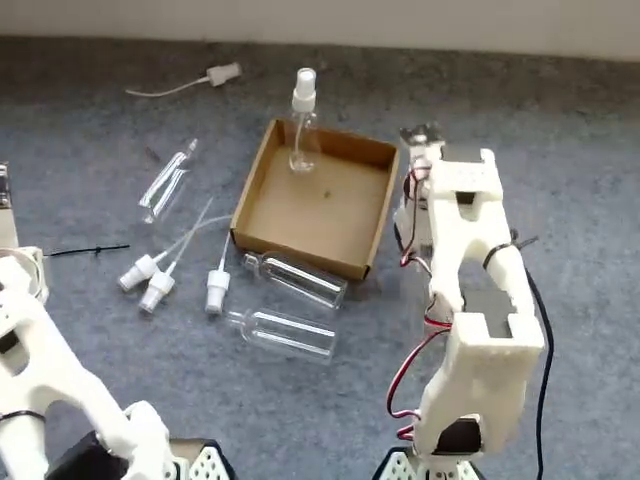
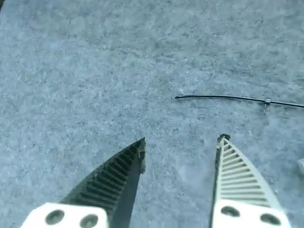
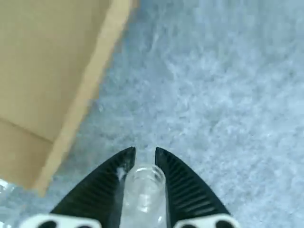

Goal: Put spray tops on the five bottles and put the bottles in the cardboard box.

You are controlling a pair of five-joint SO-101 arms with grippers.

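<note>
Grey carpet covers the whole table on my feed. The right arm runs up along the right side of the cardboard box, and the left arm sits in the near left corner.

The box is open-topped, mid-table. One capped bottle stands upright inside it near the far wall, with its spray top on.

The right gripper is pinched narrow around the neck of a clear gripped bottle, hanging over carpet just beside the box's edge. The left gripper is spread wide with nothing in it, over bare carpet.

Two bare bottles lie on their sides just in front of the box, one behind the other, and neither has a top. A lone bottle lies off to the box's left, also bare.

Three loose spray tops lie with their tubes in a cluster left of the bare pair. A far spray top sits by the back edge, well apart from the rest.

The smallest bit is a black cable tie, flat on the carpet near the left claw.
</note>
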